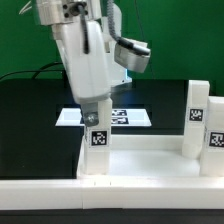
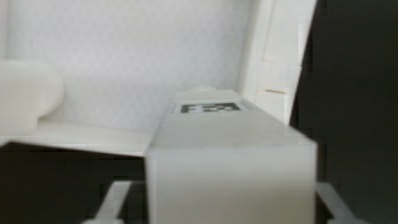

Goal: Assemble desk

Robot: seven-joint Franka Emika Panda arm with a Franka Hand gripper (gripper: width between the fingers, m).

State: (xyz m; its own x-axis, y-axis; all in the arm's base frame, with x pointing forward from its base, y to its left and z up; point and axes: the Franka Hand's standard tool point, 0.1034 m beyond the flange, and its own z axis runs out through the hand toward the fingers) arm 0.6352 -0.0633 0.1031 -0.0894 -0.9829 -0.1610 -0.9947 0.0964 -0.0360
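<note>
Exterior view: arm's jaws closed around upright tagged leg (image 1: 97,135) at desk top (image 1: 140,160) corner, second leg (image 1: 201,125) standing, marker board (image 1: 125,117) behind, wrist view: only gripped leg (image 2: 228,150) close-up.

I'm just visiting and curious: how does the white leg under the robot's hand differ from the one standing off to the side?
The leg under the gripper sits at the tabletop's corner on the exterior view's left, while the other leg stands at the right. The gripper is on the first; the other stands free. The first shows one tag, as does the other. Both are white, square and upright.
</note>
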